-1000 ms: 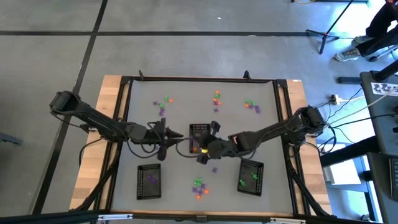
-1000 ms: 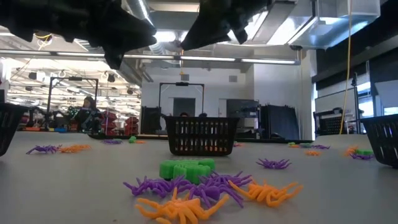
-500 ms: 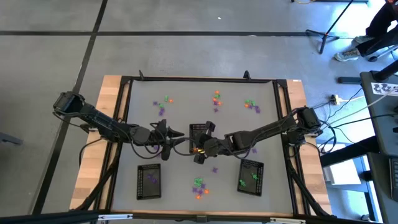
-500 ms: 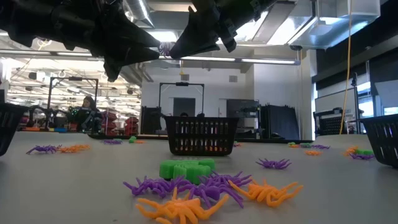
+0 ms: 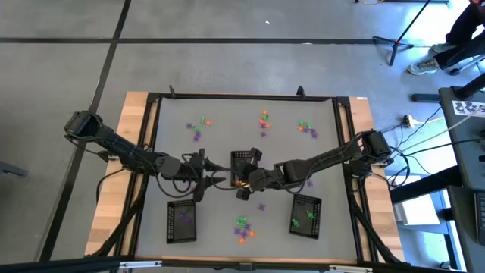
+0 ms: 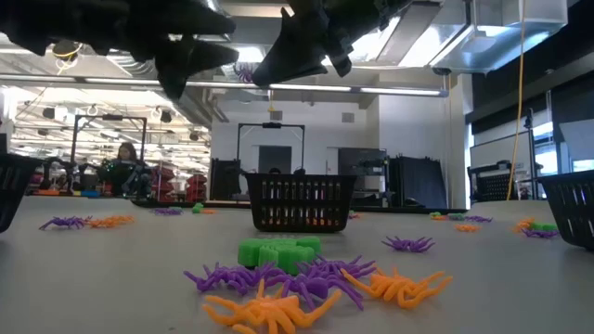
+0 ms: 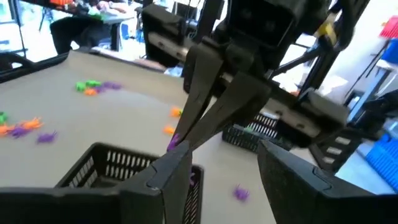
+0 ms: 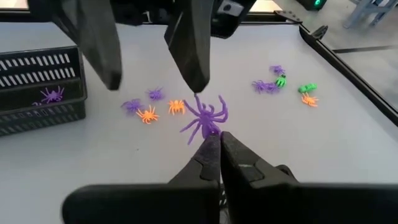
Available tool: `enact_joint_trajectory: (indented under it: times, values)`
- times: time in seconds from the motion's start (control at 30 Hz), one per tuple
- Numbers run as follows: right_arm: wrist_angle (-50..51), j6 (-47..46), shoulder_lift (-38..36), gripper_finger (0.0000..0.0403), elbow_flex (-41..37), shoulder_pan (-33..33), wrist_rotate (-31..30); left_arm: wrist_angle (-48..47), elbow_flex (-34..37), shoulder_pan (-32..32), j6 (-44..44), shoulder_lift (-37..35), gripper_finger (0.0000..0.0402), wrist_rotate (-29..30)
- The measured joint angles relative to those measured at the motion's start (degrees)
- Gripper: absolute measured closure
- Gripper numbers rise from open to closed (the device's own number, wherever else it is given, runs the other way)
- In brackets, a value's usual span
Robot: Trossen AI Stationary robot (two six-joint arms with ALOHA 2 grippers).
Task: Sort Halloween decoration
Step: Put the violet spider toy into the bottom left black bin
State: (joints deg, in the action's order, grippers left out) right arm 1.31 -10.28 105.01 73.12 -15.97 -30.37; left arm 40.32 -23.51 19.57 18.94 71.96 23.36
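A purple spider [image 8: 206, 120] hangs above the surface, pinched in the closed jaws of the right gripper [image 8: 221, 144]. The left gripper [image 8: 149, 53] faces it with jaws spread open, nothing held. Other decorations [image 6: 306, 280] lie scattered on the surface [image 5: 227, 129] near three black trays [image 5: 181, 221]

**Plenty out of sight here**

From above, the trinkets [image 5: 263, 120] are mere coloured specks, shapes impossible to tell. In the low view both arms run off the top edge, and a black tray [image 6: 13, 190] at the left and another tray [image 6: 571, 206] at the right are cut by the frame. The left wrist view blurs its own near fingers [image 7: 168, 177], and the basket [image 7: 118, 171] below them is cropped.
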Motion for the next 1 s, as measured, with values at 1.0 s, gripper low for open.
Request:
enact_joint_trajectory:
  times: [1.0]
  values:
    - [-4.0,0.6,0.0,0.0402,0.0,0.0,1.8,-5.8,0.0,-0.2,3.0,0.0,0.0237,7.6]
